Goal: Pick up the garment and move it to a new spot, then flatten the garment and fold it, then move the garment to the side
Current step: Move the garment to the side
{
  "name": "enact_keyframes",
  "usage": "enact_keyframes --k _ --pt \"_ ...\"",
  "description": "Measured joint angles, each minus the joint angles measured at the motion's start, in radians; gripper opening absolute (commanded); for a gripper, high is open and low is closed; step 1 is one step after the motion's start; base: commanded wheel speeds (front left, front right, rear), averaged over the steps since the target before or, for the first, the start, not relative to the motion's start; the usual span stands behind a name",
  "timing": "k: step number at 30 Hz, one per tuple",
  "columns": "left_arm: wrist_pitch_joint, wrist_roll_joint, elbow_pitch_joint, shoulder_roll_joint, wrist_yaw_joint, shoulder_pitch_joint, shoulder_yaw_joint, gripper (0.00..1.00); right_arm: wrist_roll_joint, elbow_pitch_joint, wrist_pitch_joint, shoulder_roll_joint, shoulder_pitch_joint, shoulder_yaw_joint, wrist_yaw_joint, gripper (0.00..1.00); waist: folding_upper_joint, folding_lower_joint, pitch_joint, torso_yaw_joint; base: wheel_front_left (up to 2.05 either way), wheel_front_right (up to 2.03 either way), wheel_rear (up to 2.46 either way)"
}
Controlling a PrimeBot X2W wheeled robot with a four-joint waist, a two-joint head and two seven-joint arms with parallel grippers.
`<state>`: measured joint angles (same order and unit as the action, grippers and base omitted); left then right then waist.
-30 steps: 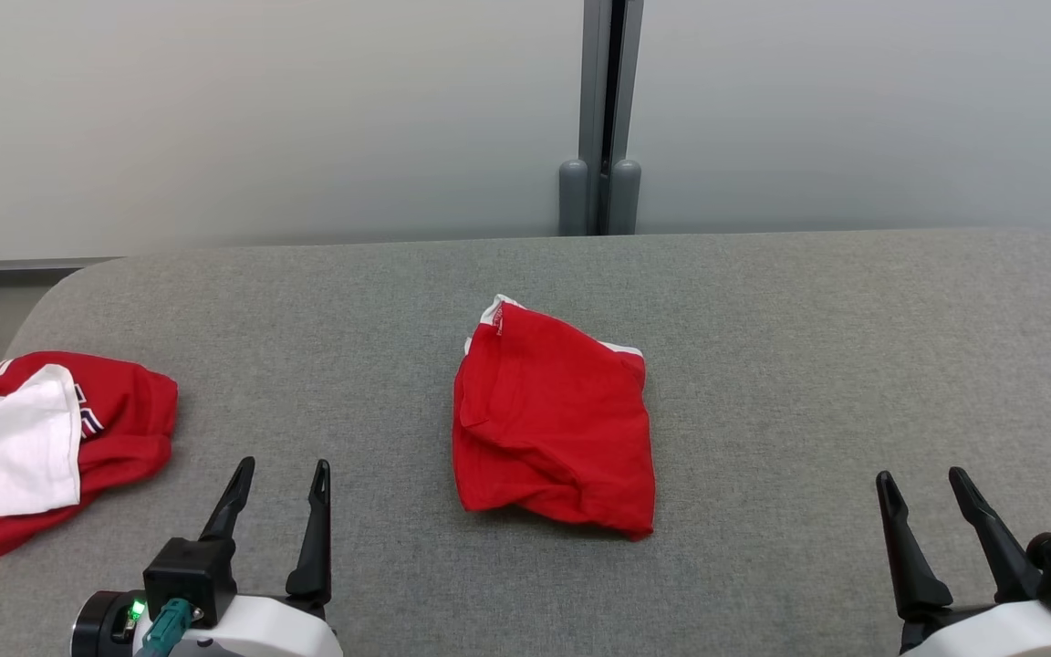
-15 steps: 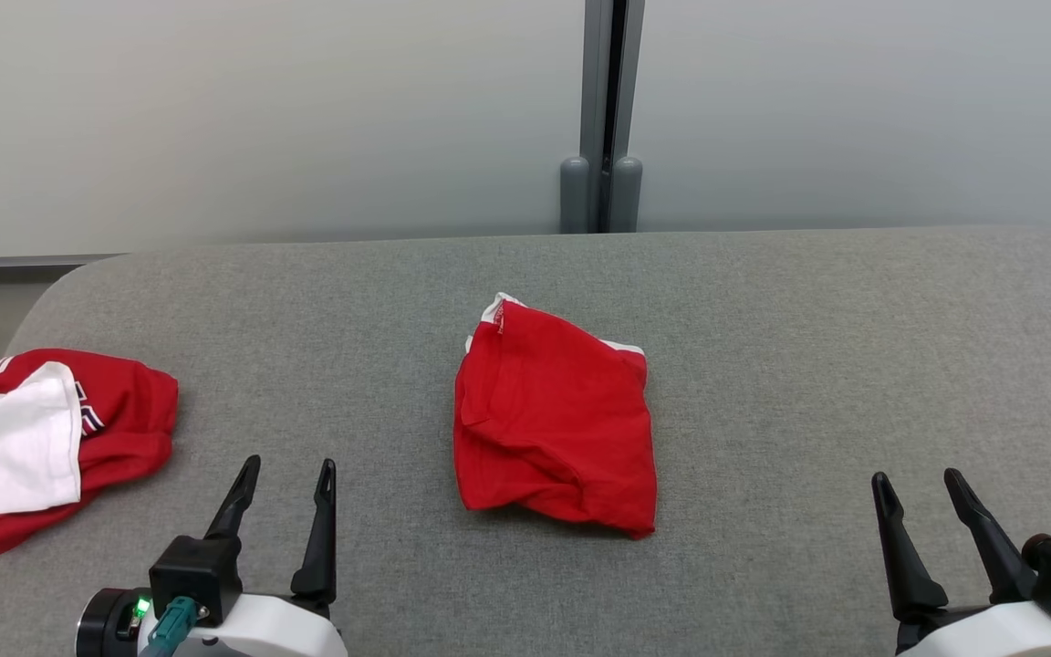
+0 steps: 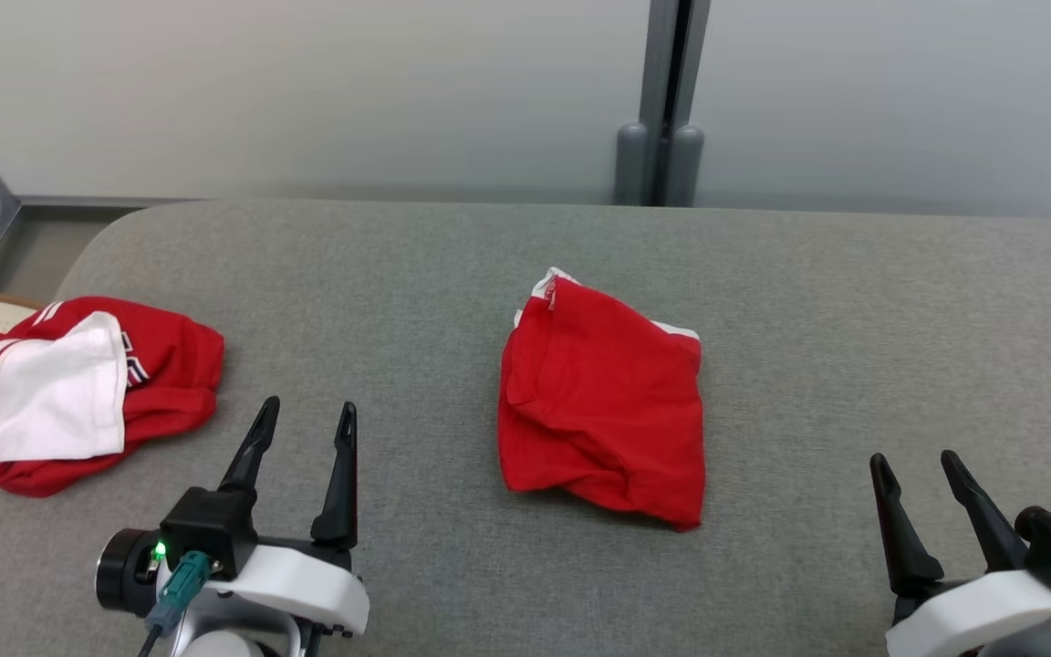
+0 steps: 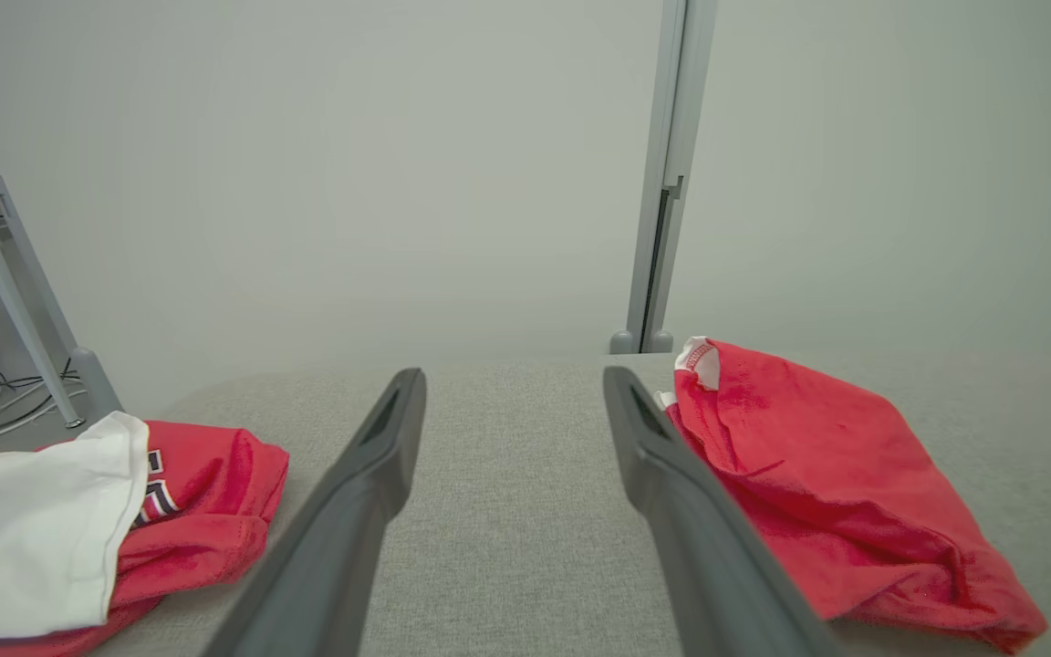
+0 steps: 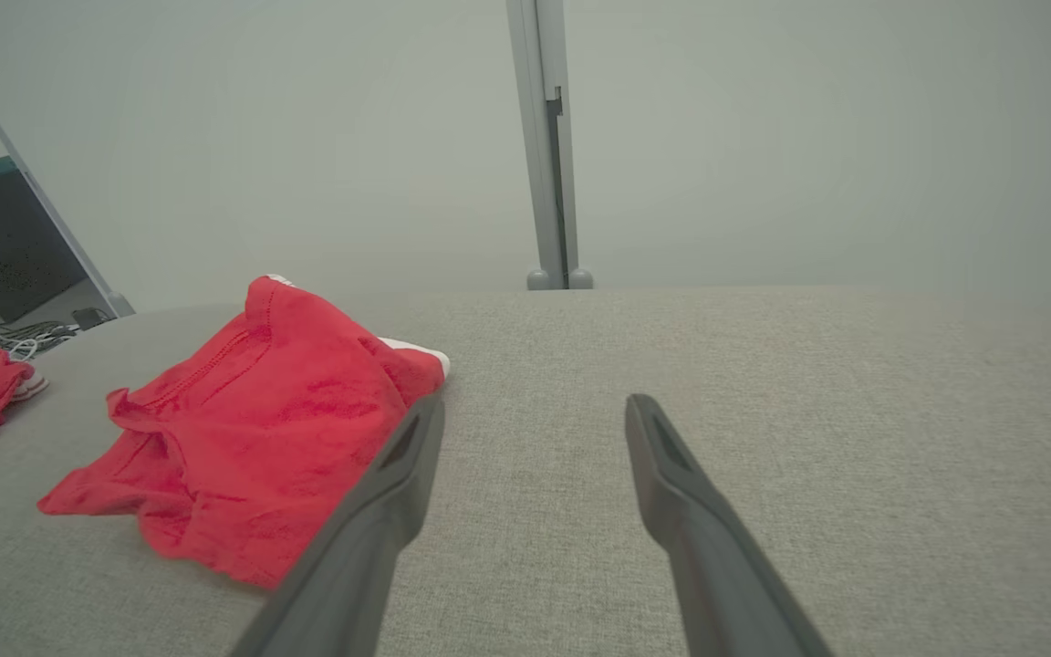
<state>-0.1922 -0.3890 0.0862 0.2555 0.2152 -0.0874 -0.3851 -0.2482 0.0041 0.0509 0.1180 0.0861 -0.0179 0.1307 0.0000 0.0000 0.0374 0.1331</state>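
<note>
**Inspector:** Head view. What has changed?

**Clerk:** The whole picture has slid right, so the camera has swung left. Nothing on the table [image 3: 398, 274] has moved. The jersey [image 3: 97, 392] lies crumpled at the table's left edge with a white sleeve on top, and is now fuller in view. The left gripper [image 3: 308, 406] stands just right of it, spread wide and empty. The right gripper [image 3: 912, 458] is at the far right, also wide and empty. A red bundle [image 3: 603, 401] sits mid-table.

**Inspector:** Left wrist view?

**Clerk:** The left gripper [image 4: 512, 374] is spread over bare table. The jersey [image 4: 206, 511] is at lower left and the bundle [image 4: 817, 493] at right, with neither touched.

**Inspector:** Right wrist view?

**Clerk:** The right gripper [image 5: 535, 401] is spread and holds nothing. The bundle [image 5: 261, 429] lies to its left.

**Inspector:** Meaning for the task?

**Clerk:** By judgement, the robot is heading for the bundle. The pickup is not yet begun, and every step remains.
</note>
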Motion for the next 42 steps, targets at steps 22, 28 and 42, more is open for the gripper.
enact_keyframes --k 22,28,42 --pt "-0.065 0.0 0.071 -0.084 -0.047 -0.145 0.002 1.0 -0.137 0.561 -0.064 0.005 -0.364 -0.187 0.0 0.78 0.0 0.0001 0.182 0.213 0.0 0.0 0.0" --pt "-0.068 0.01 0.074 -0.088 -0.053 -0.146 0.012 1.0 -0.186 0.592 -0.051 0.018 -0.394 -0.242 0.0 0.0 0.0 0.0001 0.184 0.195 0.0 0.0 0.0" --pt "-0.064 0.04 -0.003 -0.032 -0.042 -0.145 0.051 1.0 -0.252 0.553 -0.077 0.068 -0.42 -0.418 0.002 0.0 0.0 0.0 0.196 -0.013 0.0 0.0 0.0"
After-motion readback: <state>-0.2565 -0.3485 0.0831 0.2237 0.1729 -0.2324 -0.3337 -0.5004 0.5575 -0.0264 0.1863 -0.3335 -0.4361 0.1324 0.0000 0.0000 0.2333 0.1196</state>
